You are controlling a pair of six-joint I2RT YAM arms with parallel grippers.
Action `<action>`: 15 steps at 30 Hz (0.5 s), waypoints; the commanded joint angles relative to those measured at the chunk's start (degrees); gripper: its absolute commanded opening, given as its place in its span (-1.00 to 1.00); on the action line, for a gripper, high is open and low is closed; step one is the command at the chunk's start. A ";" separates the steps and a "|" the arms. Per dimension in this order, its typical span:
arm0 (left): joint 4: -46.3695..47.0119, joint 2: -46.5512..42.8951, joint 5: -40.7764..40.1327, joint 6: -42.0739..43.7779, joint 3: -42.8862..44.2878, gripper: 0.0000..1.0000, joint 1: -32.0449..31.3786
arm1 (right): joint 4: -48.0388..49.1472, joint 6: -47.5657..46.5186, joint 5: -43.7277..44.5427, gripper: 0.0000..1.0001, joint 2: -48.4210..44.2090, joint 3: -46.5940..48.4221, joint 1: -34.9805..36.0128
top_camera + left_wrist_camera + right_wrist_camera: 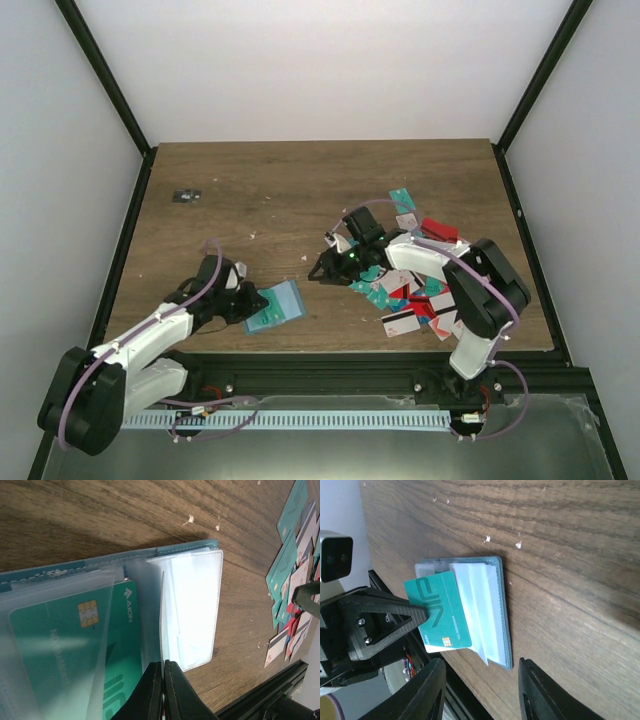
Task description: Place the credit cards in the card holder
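The card holder lies open near the table's front edge, blue-grey with clear pockets, and a teal card sits in one pocket. My left gripper is shut on a clear pocket leaf of the holder, jaws pinched together. The loose credit cards, teal, red, white and black, lie in a heap at front right. My right gripper is open and empty, between heap and holder. In the right wrist view its fingers frame the holder and the teal card.
A tiny black object with white marks lies at the back left. The black frame rail runs along the table's front edge just in front of the holder. The card heap also shows at the right edge of the left wrist view.
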 commanded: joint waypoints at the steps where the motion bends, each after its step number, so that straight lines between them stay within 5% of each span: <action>1: -0.54 0.22 2.20 0.08 -1.34 -0.92 1.62 | 0.54 -1.77 0.75 -0.17 3.21 3.37 1.41; 15: 5.39 5.34 7.46 1.88 -2.71 -0.92 3.06 | -0.81 -3.85 2.53 -0.40 10.82 5.61 3.46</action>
